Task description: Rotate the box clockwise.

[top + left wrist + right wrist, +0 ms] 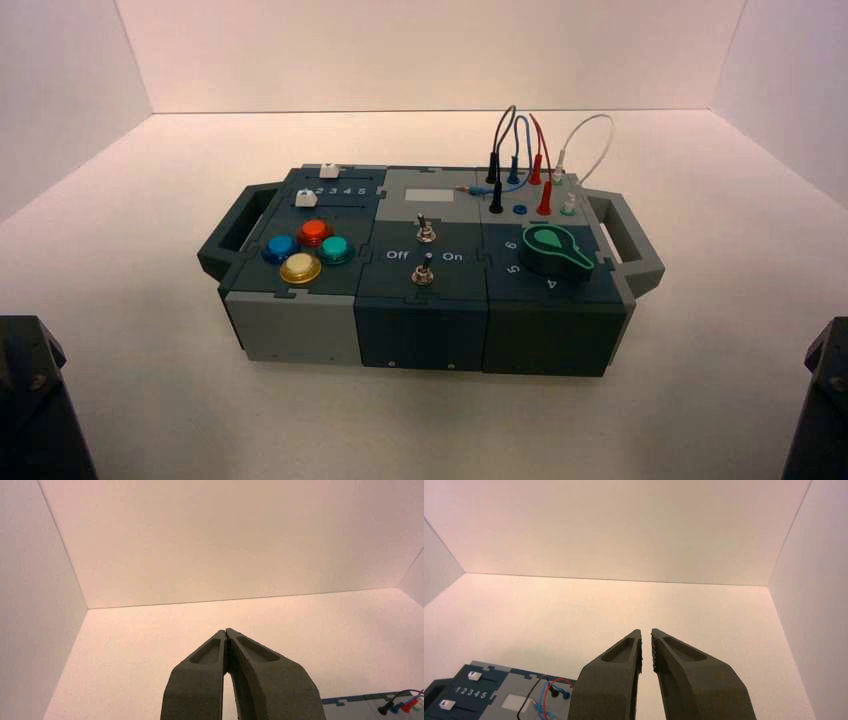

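Note:
The box [420,330], dark teal and grey with a handle at each end, stands in the middle of the white floor with its long side across the high view. It bears coloured buttons [305,250], two toggle switches [425,250], a green dial [555,250] and plugged wires [525,160]. Both arms are parked near the front corners, away from the box. My left gripper [226,630] is shut and empty; a corner of the box [360,705] shows beside it. My right gripper [646,631] is empty, its fingers a narrow slit apart; the box [499,690] lies beyond it.
White walls close in the floor at the back and on both sides. The left arm's dark base [35,400] and the right arm's base [825,400] sit at the front corners. Bare floor lies all round the box.

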Robot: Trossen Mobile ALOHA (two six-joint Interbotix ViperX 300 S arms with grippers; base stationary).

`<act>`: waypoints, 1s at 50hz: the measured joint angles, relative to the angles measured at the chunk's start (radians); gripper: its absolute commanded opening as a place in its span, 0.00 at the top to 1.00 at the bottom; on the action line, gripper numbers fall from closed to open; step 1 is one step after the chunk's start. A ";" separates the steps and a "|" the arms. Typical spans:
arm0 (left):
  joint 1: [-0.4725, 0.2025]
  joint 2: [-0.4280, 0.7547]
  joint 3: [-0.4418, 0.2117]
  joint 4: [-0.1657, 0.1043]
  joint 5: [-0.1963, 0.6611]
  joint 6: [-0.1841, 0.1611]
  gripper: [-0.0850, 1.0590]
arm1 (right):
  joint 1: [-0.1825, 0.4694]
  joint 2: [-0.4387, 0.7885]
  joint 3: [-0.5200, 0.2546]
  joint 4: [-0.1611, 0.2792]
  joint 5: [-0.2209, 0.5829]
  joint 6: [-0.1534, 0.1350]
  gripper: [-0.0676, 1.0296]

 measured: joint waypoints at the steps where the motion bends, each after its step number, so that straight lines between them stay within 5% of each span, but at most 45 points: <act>1: 0.002 0.000 0.000 0.000 -0.002 0.000 0.95 | 0.000 0.002 0.002 0.000 0.000 0.000 0.83; 19: 0.002 0.000 -0.002 0.000 0.011 0.000 0.95 | 0.000 0.002 0.002 0.000 0.000 0.002 0.83; 28: -0.021 0.023 -0.049 0.000 0.144 0.000 0.95 | 0.002 0.011 0.002 0.008 0.000 0.002 0.83; 37: -0.146 0.101 -0.104 -0.002 0.391 0.000 0.95 | 0.017 0.084 -0.025 0.018 0.031 0.000 0.84; 50: -0.331 0.186 -0.132 -0.014 0.621 0.002 0.95 | 0.041 0.299 -0.129 0.064 0.072 0.000 0.84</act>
